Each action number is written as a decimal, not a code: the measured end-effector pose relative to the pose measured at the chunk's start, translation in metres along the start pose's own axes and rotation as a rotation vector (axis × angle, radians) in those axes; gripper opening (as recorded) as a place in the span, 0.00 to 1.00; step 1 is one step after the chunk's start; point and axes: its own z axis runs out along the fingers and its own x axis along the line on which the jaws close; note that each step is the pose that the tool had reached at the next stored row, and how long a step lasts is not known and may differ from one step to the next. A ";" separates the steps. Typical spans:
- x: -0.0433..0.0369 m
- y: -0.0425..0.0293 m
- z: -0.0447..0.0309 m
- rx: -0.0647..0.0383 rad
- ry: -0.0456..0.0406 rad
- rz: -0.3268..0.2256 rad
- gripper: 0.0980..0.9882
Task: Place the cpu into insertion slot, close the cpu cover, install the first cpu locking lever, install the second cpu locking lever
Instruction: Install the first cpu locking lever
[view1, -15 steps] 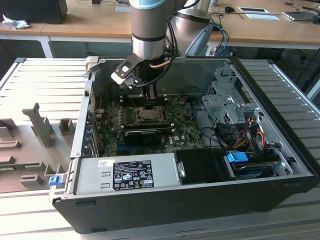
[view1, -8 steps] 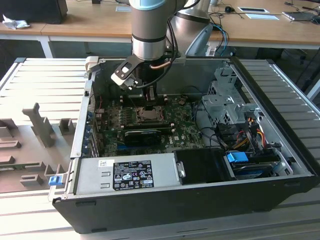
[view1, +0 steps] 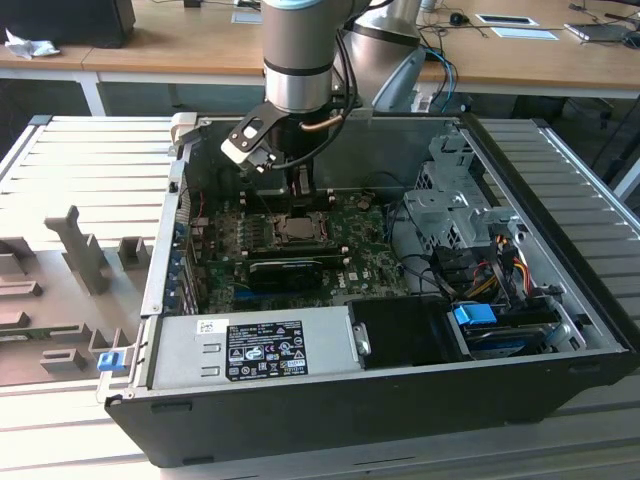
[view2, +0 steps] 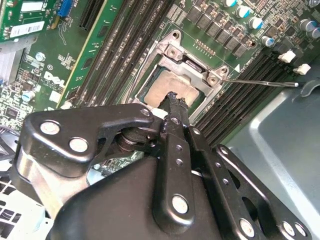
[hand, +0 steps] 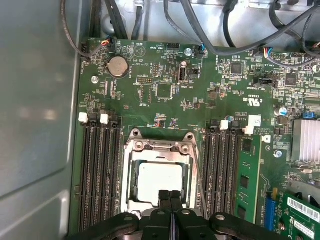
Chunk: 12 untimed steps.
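The cpu (hand: 160, 180) lies flat in the insertion slot (hand: 161, 146), silvery top up; it also shows in the second wrist view (view2: 167, 85) and the exterior view (view1: 296, 229). The cpu cover (hand: 129, 172) lies down around the chip as a silver frame (view2: 192, 64). My gripper (hand: 170, 196) is shut with its black fingers pressed together and nothing between them. Its tips (view2: 175, 98) hover at the edge of the chip and cover. One thin wire locking lever (view2: 260, 82) stands free, sticking out sideways from the socket corner; the other runs along the socket's side (hand: 201, 192).
Black memory slots (hand: 100, 170) flank the socket on both sides. A long black card (view1: 288, 270) lies in front of the socket. Cables (hand: 200, 30) cross above the board. The grey case wall (hand: 35, 100) stands close. A drive cage (view1: 450, 200) and power supply (view1: 250, 350) fill the case.
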 end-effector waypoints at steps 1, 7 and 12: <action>0.0000 0.0000 -0.0007 0.000 0.0000 0.000 0.01; 0.0000 0.0003 -0.0101 0.000 0.0000 0.000 0.01; 0.0000 0.0005 -0.0167 0.000 -0.0001 0.000 0.01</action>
